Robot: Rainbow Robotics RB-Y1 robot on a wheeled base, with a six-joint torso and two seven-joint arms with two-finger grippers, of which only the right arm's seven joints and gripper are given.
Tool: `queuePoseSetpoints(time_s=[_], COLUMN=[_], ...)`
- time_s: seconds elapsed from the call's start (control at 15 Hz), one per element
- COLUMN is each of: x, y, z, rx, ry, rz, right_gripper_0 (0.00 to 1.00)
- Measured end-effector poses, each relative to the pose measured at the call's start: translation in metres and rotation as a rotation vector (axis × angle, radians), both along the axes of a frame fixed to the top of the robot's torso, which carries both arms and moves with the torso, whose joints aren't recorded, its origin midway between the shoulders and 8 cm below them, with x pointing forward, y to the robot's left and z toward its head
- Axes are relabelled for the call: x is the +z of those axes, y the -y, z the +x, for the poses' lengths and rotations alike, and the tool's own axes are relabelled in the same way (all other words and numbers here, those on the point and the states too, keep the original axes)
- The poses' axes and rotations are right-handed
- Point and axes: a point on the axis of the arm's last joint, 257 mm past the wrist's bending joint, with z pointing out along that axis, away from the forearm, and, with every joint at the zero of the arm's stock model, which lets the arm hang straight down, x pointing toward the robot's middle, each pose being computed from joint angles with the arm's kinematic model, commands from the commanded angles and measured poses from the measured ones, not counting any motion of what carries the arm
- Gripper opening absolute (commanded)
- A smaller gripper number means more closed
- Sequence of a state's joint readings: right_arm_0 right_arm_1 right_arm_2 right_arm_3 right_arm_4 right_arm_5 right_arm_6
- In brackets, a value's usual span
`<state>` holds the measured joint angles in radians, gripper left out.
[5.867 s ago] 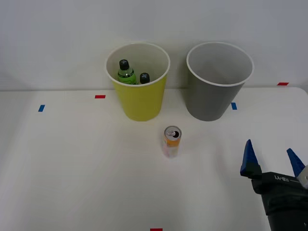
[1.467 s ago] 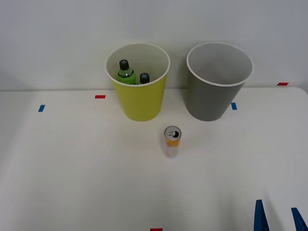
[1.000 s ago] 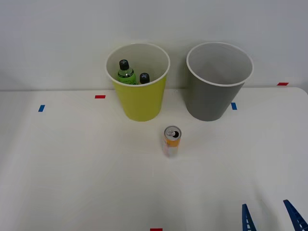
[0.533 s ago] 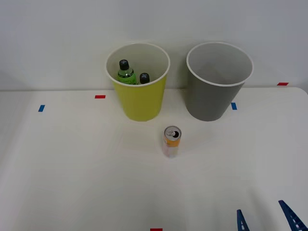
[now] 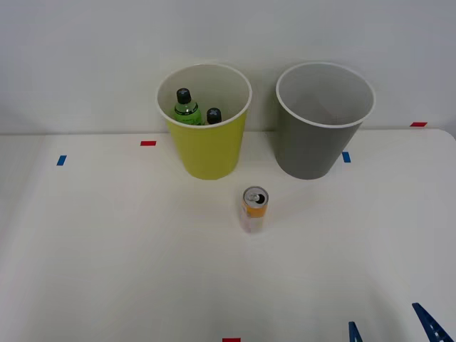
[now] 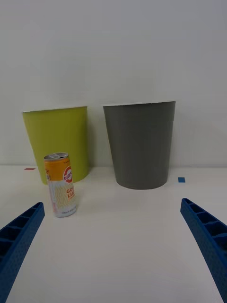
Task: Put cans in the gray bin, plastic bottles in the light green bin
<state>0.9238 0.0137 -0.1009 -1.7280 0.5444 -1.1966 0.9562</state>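
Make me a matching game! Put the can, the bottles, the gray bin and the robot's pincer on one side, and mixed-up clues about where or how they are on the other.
Things:
1. can
2. bottles
3. gray bin
4. pincer

Clues:
A. inside the light green bin
B. open, holding nothing
C. standing upright on the table
D. right of the light green bin

Pairs: 1-C, 2-A, 3-D, 4-B

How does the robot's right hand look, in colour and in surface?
The right hand has two bright blue fingers. Each finger is a flat, tapering blade with a pointed tip, and its inner face is finely speckled, with ribs behind it. In the front view the same blue tips show.
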Motion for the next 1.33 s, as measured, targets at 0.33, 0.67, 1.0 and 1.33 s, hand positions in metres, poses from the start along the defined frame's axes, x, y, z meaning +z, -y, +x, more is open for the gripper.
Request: queuePoseSetpoints(time_s=[0.33,0.67,1.0,1.33], x=[0.001,-0.005,-0.003,0.001], y=[-0.001,0.014,0.014,0.009], z=[-0.001,-0.007,-0.010,-0.015], rx=[-0.019,-0.055,-0.026,0.034], ry=[0.030,0.014,0.006,0.004], rz=[-0.104,-0.032,0.037,0.098], right_gripper_0=[1.00,1.00,1.00,1.00])
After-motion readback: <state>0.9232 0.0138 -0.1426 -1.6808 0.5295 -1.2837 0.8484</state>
